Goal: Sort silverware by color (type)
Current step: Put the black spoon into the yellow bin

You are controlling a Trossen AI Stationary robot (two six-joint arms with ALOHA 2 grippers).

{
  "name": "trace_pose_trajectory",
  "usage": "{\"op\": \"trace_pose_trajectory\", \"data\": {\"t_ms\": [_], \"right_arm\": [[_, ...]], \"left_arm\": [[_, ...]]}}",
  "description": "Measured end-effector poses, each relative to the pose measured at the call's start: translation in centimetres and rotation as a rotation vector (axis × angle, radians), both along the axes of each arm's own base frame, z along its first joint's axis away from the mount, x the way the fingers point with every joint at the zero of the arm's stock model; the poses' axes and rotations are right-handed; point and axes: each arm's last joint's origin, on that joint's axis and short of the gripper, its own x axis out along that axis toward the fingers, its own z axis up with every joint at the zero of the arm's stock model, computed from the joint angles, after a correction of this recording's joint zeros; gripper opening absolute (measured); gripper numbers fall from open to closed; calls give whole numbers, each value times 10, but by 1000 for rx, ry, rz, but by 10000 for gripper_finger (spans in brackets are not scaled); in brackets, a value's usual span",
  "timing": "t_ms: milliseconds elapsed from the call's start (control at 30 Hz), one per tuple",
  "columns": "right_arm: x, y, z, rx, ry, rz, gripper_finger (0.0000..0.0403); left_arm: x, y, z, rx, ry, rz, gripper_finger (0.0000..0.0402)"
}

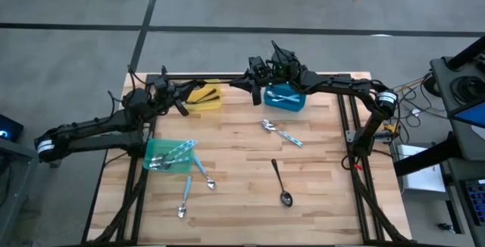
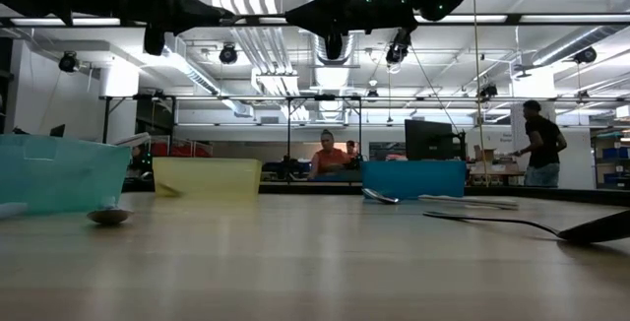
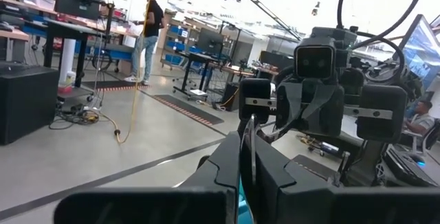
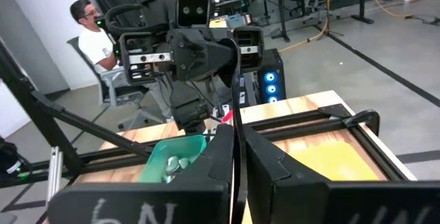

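Currently we see both closed grippers holding a black utensil between them, left (image 1: 180, 104) beside the yellow plastic bin (image 1: 206, 95), right (image 1: 254, 89) beside the blue plastic bin (image 1: 286, 98).

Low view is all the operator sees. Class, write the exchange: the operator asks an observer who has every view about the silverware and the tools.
Operator: What is in the green bin?
Observer: The green bin holds several blue-handled spoons.
Operator: How many pieces lie loose?
Observer: I count four: a pair of spoons in front of that bin, a mid-table spoon and a black spoon.
Operator: Where are the tools?
Observer: The left tool is by the yellow bin, the right tool is beside the blue bin. Both are shut.
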Motion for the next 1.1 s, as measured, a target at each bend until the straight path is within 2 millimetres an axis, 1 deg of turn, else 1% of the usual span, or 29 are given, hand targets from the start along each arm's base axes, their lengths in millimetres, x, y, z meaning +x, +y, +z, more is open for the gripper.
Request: {"op": "trace_pose_trajectory", "data": {"t_ms": [233,333,467,600,767,867,933,1000,1100], "right_arm": [[0,0,0,45,10,-9,9],[1,-1,4,49,19,-16,9],[1,-1,6,44,28,-33,9],[1,-2,7,57,34,-43,9],[1,-4,10,101,126,-131,9],[1,-6,12,115,200,-204,9],[3,-9,14,136,218,-242,9],[6,-12,18,165,217,-247,9],[16,-17,17,214,234,-252,8]], "left_arm": [[0,0,0,10,8,4,1],[0,0,0,23,17,10,14],[0,0,1,29,17,14,44],[-1,0,1,50,27,18,84],[-5,-2,6,115,48,27,139],[-10,-4,16,173,61,38,168],[-12,-5,22,210,88,47,182],[-13,-6,28,239,119,53,193],[-15,-7,37,281,162,61,202]]}}
